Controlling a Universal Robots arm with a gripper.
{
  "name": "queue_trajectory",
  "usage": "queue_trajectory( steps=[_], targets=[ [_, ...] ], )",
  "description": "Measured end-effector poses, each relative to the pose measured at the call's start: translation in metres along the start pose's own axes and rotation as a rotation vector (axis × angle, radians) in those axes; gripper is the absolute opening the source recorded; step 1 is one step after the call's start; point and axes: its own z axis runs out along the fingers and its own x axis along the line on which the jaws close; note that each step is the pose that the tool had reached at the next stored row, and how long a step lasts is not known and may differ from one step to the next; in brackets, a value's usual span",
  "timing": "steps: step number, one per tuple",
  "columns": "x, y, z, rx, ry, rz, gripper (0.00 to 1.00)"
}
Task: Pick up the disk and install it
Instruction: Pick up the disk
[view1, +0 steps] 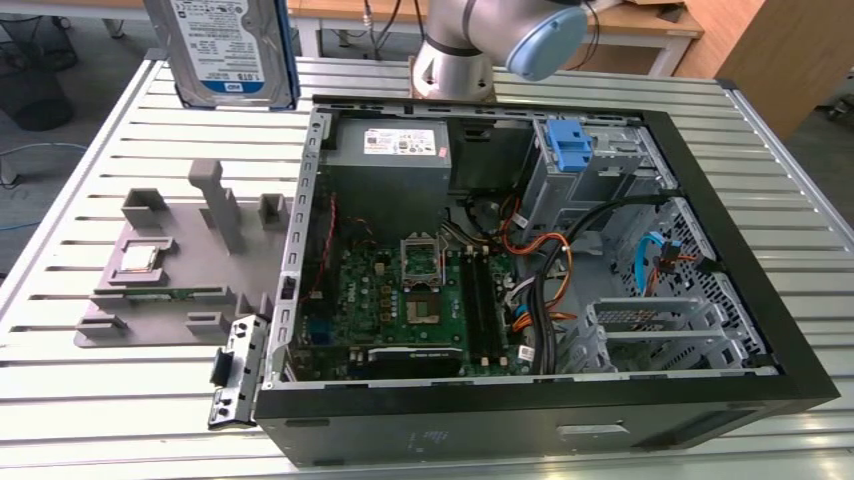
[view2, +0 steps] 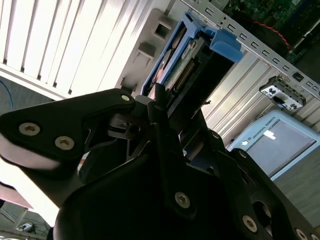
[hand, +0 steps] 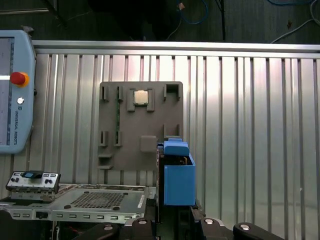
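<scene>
The arm (view1: 461, 45) rises behind the far edge of the bench (view1: 107, 170), its grey joint and blue cap above the back wall of the open computer case (view1: 534, 400). Its wrist points straight down, so the first wrist view looks squarely onto the slatted bench top.

The gripper (hand: 175, 220) is closed on the disk (view1: 227, 50), with black fingers (view2: 160, 100) pressing against its flat sides. The disk hangs on edge below the wrist, clear of the bench. In the exterior view it stands upright in the air over the far edge of the bench, towards the exterior view's left. It is outside the case and just beyond the case's far corner on that side. Its blue-and-white label faces the camera, and the blue frame runs down its edge. In the second wrist view the connector end of the disk points back towards the gripper.

Under the disk a grey parts tray (view1: 147, 300) lies flat on the bench beside the case, on the exterior view's left, with a small square chip (hand: 140, 97) seated in one of its pockets. Inside the case, a grey power box (view1: 387, 150) sits along the far wall. A bare blue bracket (view1: 567, 145) stands in the metal bay next to it.

A control tablet (hand: 12, 90) with a red button lies at the edge of the bench beyond the tray.
</scene>
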Motion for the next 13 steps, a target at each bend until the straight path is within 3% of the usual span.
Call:
queue_trajectory(
  steps=[4,13],
  targets=[
    [0.0000,-0.0067,-0.0004,-0.0001,0.0001,0.000,0.35],
    [-0.0005,-0.0091,-0.0004,0.0000,0.0000,0.000,0.35]
  ],
)
